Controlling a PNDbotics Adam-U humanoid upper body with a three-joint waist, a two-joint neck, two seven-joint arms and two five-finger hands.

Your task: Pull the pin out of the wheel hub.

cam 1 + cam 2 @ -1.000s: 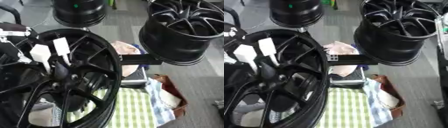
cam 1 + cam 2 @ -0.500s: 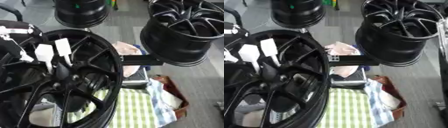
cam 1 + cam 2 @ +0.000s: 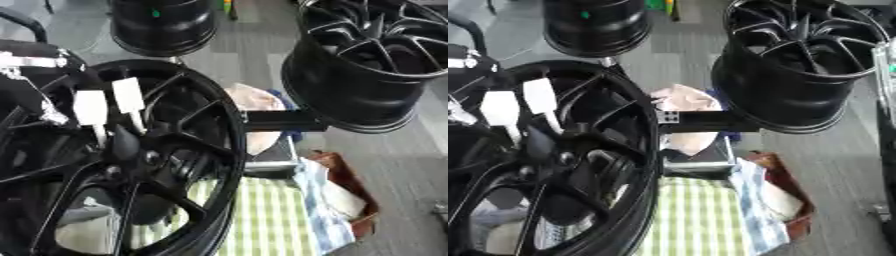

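I see the big black wheel hub [image 3: 114, 165] low on my left, tipped toward me with its spokes showing. Two white flat tabs [image 3: 109, 102] with thin stems stick up near the middle of it; I think these are the pin ends, but I cannot be sure which one is the pin. My left hand [image 3: 35, 75] is at the upper left rim of the wheel, black with white bits on it, and I cannot tell if its fingers are wide or closed. My right hand is not in the pictures. The pin looks like it is in place, so the pull is not done. Further out stand two more black wheels [image 3: 376, 65], a green checked cloth [image 3: 262, 215] and a brown bag [image 3: 346, 195].
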